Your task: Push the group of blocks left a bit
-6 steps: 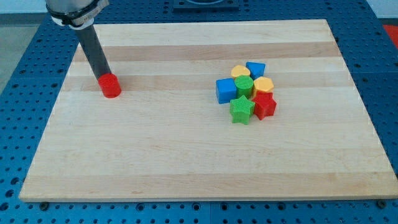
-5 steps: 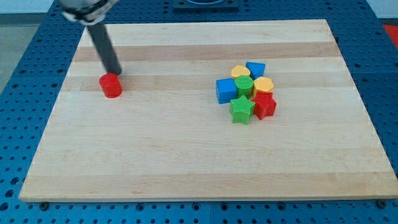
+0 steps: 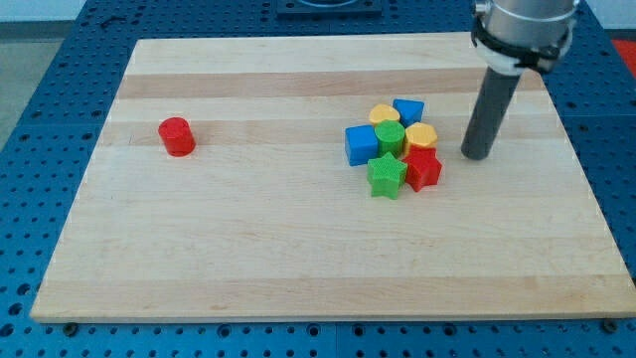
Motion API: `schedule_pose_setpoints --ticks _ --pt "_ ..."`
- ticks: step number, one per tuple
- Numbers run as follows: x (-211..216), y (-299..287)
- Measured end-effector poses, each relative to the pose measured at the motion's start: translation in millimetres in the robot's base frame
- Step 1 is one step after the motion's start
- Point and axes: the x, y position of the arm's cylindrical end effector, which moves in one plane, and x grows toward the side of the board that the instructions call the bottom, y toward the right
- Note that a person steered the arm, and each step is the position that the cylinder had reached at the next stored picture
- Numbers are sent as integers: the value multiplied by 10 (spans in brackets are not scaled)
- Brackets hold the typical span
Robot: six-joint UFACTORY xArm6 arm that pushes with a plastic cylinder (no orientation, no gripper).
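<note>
Group of blocks [image 3: 394, 146] sits right of centre on desk [image 3: 298, 259], packed tight: blue, yellow, green, red pcs touching. My tip [image 3: 476, 155] is just right of cluster, apart from it. No hand on this rig, just a rod. Push not begun; all leftward travel remains. Cluster's long axis runs approx. top-bottom of frame. Red cylinder [image 3: 177, 136] far left, separate.

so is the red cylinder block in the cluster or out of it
Out. The red cylinder block sits alone toward the view's left, far from the cluster of blocks.
</note>
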Motion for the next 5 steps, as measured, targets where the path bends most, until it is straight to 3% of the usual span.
schedule_pose_setpoints --ticks 3,5 --pt "-55 -84" --pt "-60 -455"
